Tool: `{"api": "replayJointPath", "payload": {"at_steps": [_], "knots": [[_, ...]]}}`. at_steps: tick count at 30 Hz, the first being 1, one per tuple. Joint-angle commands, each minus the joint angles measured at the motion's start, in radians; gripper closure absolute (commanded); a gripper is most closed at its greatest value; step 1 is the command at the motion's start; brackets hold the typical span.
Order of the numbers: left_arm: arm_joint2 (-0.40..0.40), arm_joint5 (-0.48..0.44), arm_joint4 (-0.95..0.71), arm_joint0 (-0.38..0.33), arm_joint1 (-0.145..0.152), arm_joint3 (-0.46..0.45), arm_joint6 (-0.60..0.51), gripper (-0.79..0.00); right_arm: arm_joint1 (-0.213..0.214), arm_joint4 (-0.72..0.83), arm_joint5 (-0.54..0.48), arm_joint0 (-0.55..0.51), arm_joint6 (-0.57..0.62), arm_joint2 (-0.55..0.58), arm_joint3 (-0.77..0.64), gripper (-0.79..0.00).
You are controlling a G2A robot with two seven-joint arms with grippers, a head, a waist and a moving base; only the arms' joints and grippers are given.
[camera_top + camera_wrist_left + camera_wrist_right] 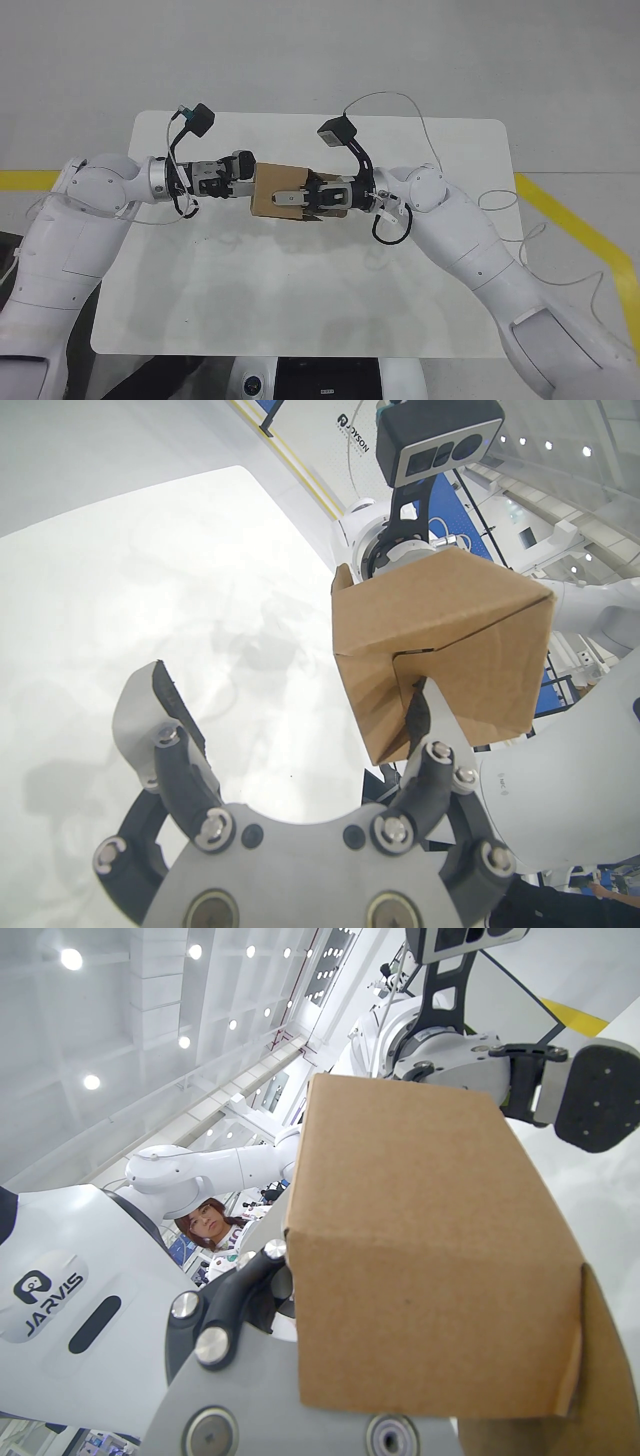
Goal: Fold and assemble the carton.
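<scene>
One white tabletop, a smooth rounded rectangle, is seen from above. Two white arms are held over its far half, pointed at each other. The left arm is bent at the elbow and angled inward from the robot's left. The right arm is angled inward from the robot's right, so that both wrists lie nearly in one line above the middle of the tabletop.

One carton is held in the air between the two hands, clear of the tabletop. It is made of plain brown cardboard, box-shaped, with sharp creased edges. In the left wrist view its near end is seen closed by folded flaps that meet along a seam. In the right wrist view one flap is seen standing out from the opposite end.

The right hand is pinched on the carton, with one pale finger laid along the upper face; the other finger is hidden by the cardboard.

The left hand is spread wide. Its two fingers are backed in grey metal and faced with black textured pads. One fingertip is set against the flap seam on the carton's end, while the other is held well apart from the carton, over the bare tabletop.
</scene>
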Motion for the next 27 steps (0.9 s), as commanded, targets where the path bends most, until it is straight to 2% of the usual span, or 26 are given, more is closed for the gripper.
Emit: {"api": "replayJointPath", "payload": {"at_steps": [1,18,27], "knots": [[0.003,-0.001,-0.002,-0.001,0.000,-0.003,-0.003,-0.785,0.001,0.001,-0.001,0.001,-0.001,-0.002,-0.001,0.000],[0.023,0.013,-0.045,-0.006,-0.001,-0.011,-0.023,-0.785,0.006,0.025,-0.009,0.009,-0.009,-0.026,0.013,0.000],[0.028,0.026,-0.097,-0.015,0.001,0.028,-0.036,-0.785,0.011,0.033,-0.010,0.009,-0.010,-0.029,0.013,0.000]]}}
